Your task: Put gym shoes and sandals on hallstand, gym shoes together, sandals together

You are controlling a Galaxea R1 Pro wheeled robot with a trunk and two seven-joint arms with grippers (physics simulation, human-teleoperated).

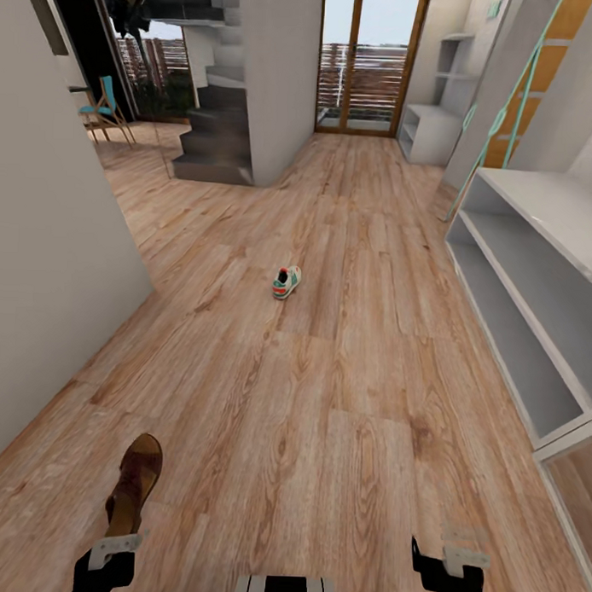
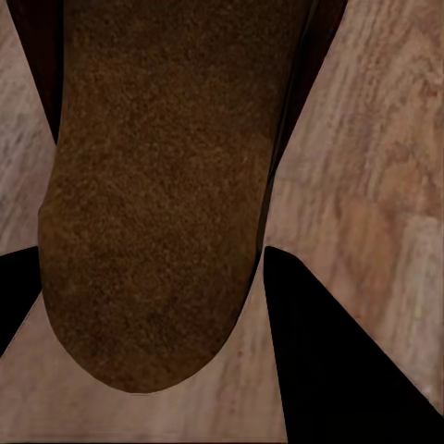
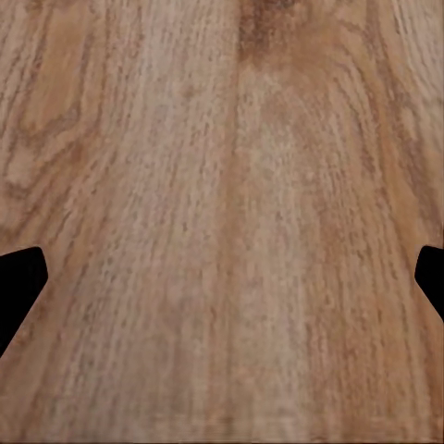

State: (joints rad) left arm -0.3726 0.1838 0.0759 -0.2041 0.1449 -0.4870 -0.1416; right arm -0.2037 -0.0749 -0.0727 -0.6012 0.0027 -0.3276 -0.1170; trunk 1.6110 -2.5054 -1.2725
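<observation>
One sandal [image 1: 134, 482] sits in the left gripper [image 1: 108, 558], clenched on its heel end, toe pointing 12 o'clock over the corridor floor [image 1: 326, 399]. Gym shoe [image 1: 286, 282] lies mid-floor at 12 o'clock. Hallstand [image 1: 536, 279] at 2 o'clock. Right gripper [image 1: 449, 566] spread, holding nothing.
</observation>
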